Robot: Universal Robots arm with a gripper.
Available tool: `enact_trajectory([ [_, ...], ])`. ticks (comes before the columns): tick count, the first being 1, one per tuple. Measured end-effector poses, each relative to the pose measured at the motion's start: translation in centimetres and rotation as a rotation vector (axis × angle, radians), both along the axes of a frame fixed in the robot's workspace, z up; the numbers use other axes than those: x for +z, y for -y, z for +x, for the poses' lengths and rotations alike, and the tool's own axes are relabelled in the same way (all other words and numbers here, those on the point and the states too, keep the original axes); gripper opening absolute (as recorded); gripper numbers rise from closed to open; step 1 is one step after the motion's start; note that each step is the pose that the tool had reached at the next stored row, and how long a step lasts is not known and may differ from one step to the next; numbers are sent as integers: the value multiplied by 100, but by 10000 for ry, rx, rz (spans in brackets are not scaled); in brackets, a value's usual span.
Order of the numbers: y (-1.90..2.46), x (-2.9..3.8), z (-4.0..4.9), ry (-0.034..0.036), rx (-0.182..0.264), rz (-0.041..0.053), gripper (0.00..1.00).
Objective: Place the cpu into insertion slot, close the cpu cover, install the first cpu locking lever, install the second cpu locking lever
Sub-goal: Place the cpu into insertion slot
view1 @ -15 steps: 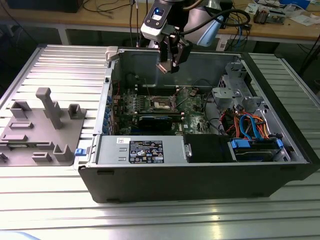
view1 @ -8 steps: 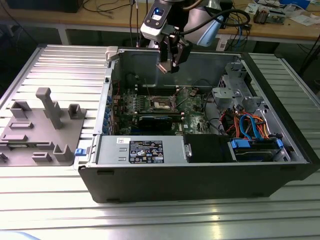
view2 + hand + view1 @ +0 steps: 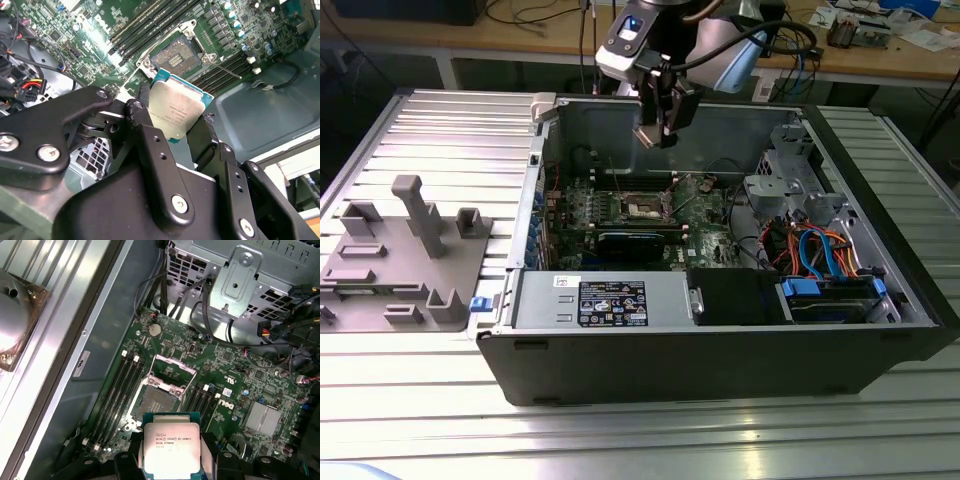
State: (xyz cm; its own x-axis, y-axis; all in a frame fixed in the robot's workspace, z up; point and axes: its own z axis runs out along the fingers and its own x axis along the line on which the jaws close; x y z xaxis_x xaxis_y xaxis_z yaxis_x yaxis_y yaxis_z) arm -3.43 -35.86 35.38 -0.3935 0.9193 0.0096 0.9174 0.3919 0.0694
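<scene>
Edges of the cpu [image 3: 176, 107] disappear under the matt black fingers [image 3: 145, 137] on two opposite sides. The contact itself is covered, yet the jaws are plainly clamped on the chip in both wrist views. Its near part is cut off at the frame edge in the first wrist view. In the exterior view the chip is a small, light piece at the fingertips of the gripper [image 3: 660, 135], which hangs well above the insertion slot [image 3: 642, 207].

The cpu is a flat square with a brushed silver-grey lid on a blue-green border. It is held clear of the insertion slot, above it and not touching.

The slot [image 3: 157, 402] is a dark square recess with a fine grainy floor and a bright metal rim, and it lies open. Just beyond it the cpu cover [image 3: 172, 371], a thin silvery frame with a square window, stands raised off the slot; its hinge is hard to make out. A thin metal rod [image 3: 226, 69] slants free beside the slot.

Long black memory slots [image 3: 117, 385] flank the slot on the green motherboard [image 3: 230, 360], inside a dark grey sheet-metal case [image 3: 720, 350].
</scene>
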Motion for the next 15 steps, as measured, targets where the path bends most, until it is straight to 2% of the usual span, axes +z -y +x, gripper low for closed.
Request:
enact_trajectory([
  [13, 0, -2, 0, 1, -7, 1, 54],
  [15, -1, -9, 0, 2, -129, -7, 54],
])
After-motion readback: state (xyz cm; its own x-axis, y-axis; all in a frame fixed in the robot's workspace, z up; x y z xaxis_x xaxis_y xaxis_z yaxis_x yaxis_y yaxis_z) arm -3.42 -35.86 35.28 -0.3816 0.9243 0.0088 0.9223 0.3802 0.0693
